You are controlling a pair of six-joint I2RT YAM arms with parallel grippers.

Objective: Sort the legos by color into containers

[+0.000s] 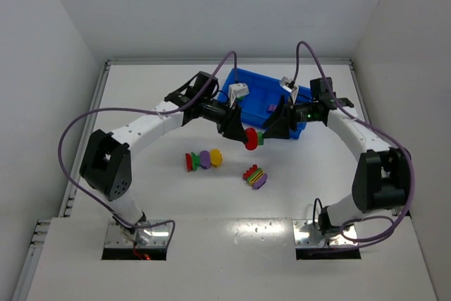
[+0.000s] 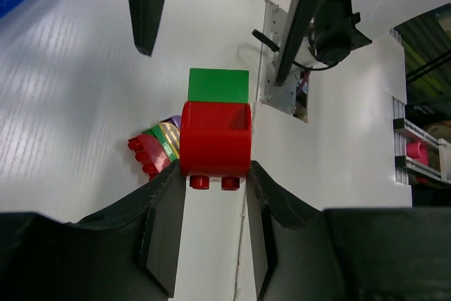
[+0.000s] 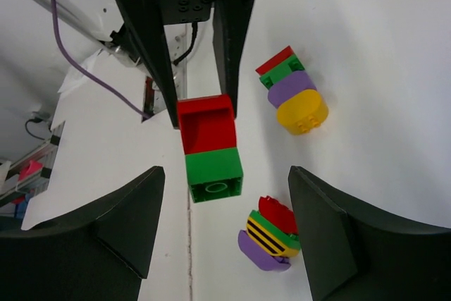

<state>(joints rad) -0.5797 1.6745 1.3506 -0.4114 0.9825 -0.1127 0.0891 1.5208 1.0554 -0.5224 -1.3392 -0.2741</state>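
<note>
Since the red plastic brick (image 2: pixel 215 139) is stuck to a green plastic brick (image 3: pixel 213 170), the left pincer (image 2: pixel 213 175) clamps the red end mid-air by the blue plastic bin (image 1: pixel 250 79). The right pincer (image 3: pixel 224 177) gapes either side of the green, I'd guess to split them.

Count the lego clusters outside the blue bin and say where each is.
3. A red-green pair gripped in the left fingers; a four-colour stack on the table, left of centre; a striped stack just right of it. Others may be hidden.
</note>
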